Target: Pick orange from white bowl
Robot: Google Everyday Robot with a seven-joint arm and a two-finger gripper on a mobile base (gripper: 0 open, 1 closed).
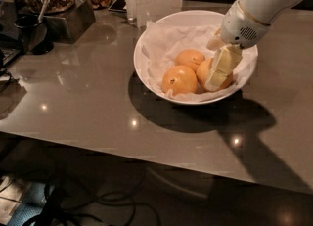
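My gripper (218, 72) is down on the orange (202, 72) in the white bowl (137, 62).
The orange lies at the bowl's right side on crumpled white paper (166, 44), touching a dark-spotted orange (179, 79) to its left, with a third orange (190, 57) behind. My gripper covers its right half; my jaws are apart. The bowl stands on a glossy grey table (83, 107).

Your gripper (215, 79), over orange (201, 72) in white bowl (138, 61): cream casing looked smooth, matt plastic. Orange skin was smooth, even. Bowl was glossy; paper lining (166, 44) was crumpled, matt. Table (88, 107) top was polished, showed bright glints.
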